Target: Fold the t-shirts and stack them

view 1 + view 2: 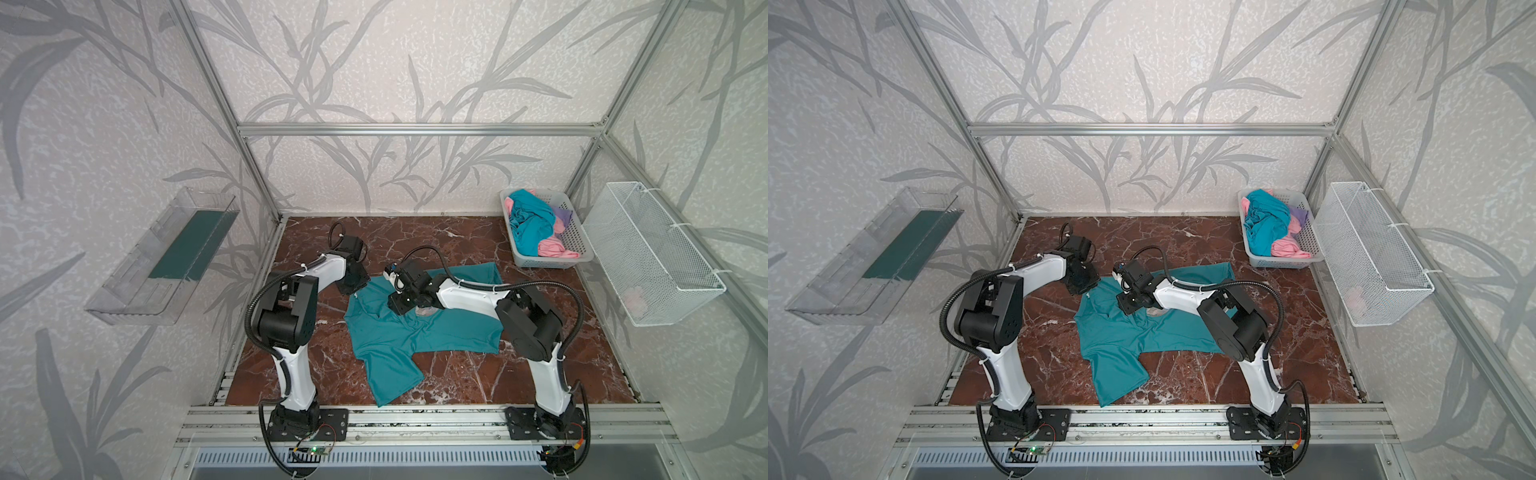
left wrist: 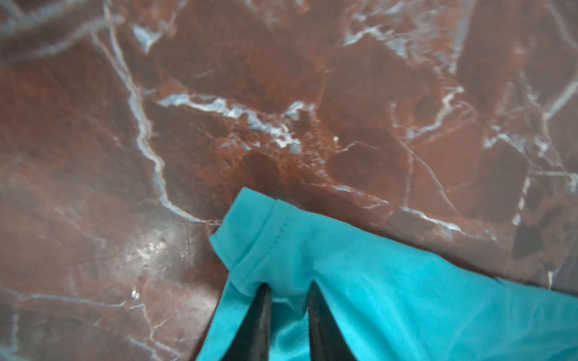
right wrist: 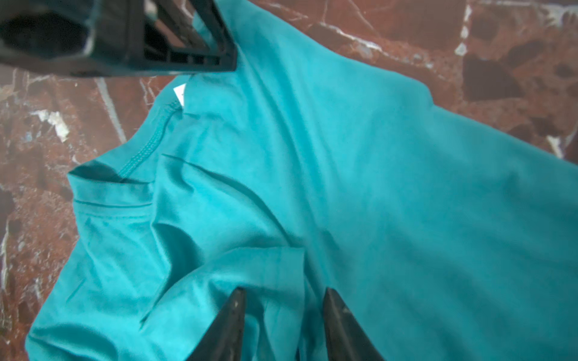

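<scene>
In both top views a teal t-shirt (image 1: 415, 336) of soft, matte jersey lies rumpled and open on the glossy red-brown, white-veined marble desk (image 1: 457, 386). Its long axis runs across the desk, neckline end toward the left arm, and one broad flap reaches toward the near edge. The left gripper (image 1: 353, 286) is down at the shirt's far-left corner, and the right gripper (image 1: 399, 305) is just beside it over the chest. At the far right stands a grey perforated plastic basket (image 1: 577, 241) with a crumpled heap of t-shirts (image 1: 528, 224) in teal, pink and lilac. In the left wrist view the left gripper's dark tapered fingertips (image 2: 262, 309) stand narrowly apart with a pucker of teal cloth between them, beside a double-stitched hem corner. Whether they pinch it firmly I cannot tell. In the right wrist view the right gripper's fingertips (image 3: 233, 315) stand well apart over a soft fold and clamp nothing. Creases fan across the cloth, and a small white label (image 3: 179, 93) shows at the ribbed neckline.
</scene>
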You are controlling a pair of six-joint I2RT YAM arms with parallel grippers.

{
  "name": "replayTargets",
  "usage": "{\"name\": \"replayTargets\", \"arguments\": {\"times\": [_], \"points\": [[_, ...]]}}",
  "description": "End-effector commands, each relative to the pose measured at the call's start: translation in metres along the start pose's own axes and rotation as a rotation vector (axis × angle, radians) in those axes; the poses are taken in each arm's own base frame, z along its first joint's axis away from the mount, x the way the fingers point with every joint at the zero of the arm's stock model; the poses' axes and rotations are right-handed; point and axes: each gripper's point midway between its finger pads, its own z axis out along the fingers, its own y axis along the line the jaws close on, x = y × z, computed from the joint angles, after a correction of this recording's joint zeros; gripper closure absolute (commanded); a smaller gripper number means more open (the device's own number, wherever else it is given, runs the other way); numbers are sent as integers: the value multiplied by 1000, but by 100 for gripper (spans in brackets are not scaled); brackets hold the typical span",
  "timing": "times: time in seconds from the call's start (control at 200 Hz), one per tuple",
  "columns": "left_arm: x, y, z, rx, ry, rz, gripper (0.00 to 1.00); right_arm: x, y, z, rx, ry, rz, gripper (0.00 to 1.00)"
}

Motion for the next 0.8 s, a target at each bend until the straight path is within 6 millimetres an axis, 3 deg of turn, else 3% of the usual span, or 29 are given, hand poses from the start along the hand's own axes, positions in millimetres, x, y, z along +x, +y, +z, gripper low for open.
{"name": "replayTargets", "arguments": {"times": [0.0, 0.08, 0.145, 0.39, 0.575, 0.795], "points": [[-2, 7, 6, -30, 9, -12, 84, -15, 0, 2, -17, -36, 28, 57], [-2, 11, 8, -38, 13, -17, 86, -16, 4, 4, -46, -39, 37, 88], [-3, 15, 10, -47, 16, -21, 86, -17, 9, 0, -70, -49, 46, 100], [-9, 26, 18, -85, 30, -22, 87, -11, 40, -54, -181, -111, -21, 100], [-11, 30, 22, -100, 30, -25, 87, 39, 69, -77, -216, -47, -136, 93], [-20, 38, 23, -128, 19, -30, 87, 105, 116, -73, -352, 160, -269, 72]]}}
